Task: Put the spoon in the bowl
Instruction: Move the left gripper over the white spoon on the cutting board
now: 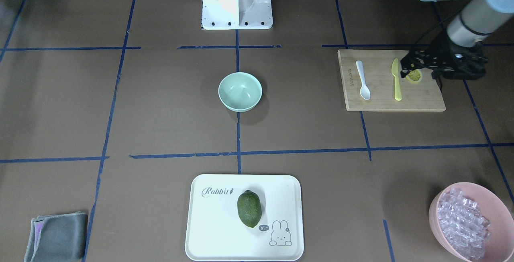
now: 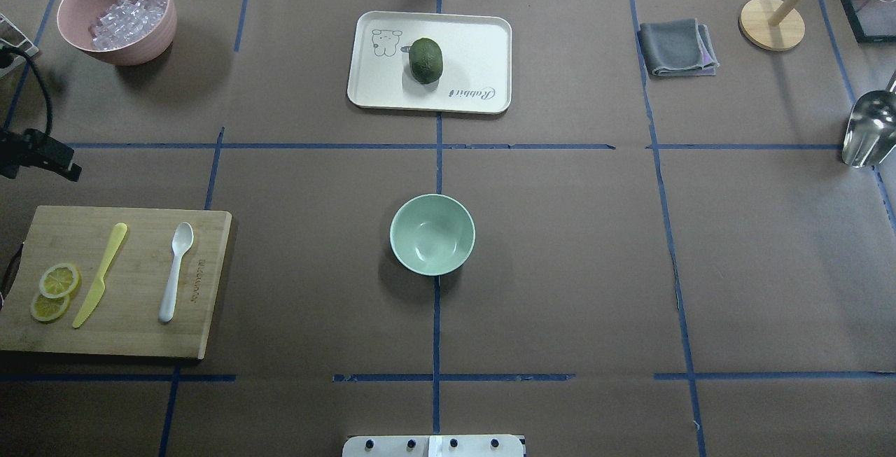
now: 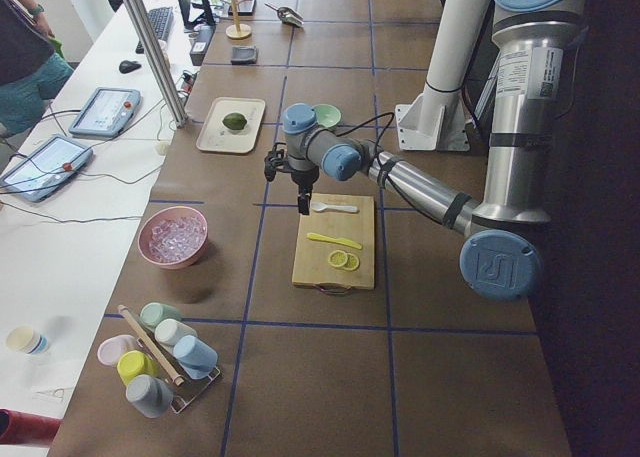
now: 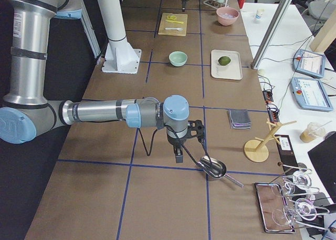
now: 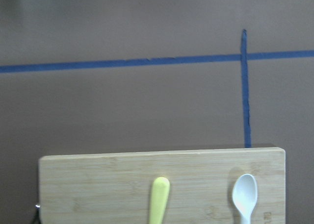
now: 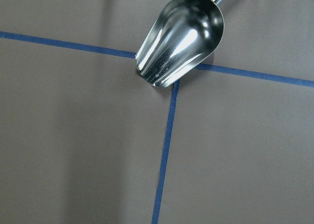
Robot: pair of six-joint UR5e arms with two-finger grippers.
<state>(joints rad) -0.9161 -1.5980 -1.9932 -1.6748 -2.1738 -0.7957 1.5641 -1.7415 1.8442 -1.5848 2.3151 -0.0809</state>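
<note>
The white spoon [image 1: 363, 81] lies on the wooden cutting board [image 1: 425, 98], next to a yellow knife [image 1: 396, 82]; it also shows in the overhead view [image 2: 175, 271] and the left wrist view [image 5: 244, 197]. The mint-green bowl [image 1: 240, 92] stands empty at the table's middle [image 2: 432, 234]. My left gripper [image 1: 403, 67] hangs above the board's edge near the knife and the lemon slices [image 2: 54, 290], touching nothing; it is open. My right gripper [image 4: 178, 157] hangs far off above a metal scoop [image 6: 179, 40]; its state cannot be told.
A pink bowl [image 1: 435, 202] of clear ice-like pieces stands at the table's far corner on my left. A white tray [image 1: 209, 214] holds a green fruit [image 1: 249, 208]. A grey cloth [image 1: 56, 236] and a wooden stand [image 2: 770, 23] lie far right.
</note>
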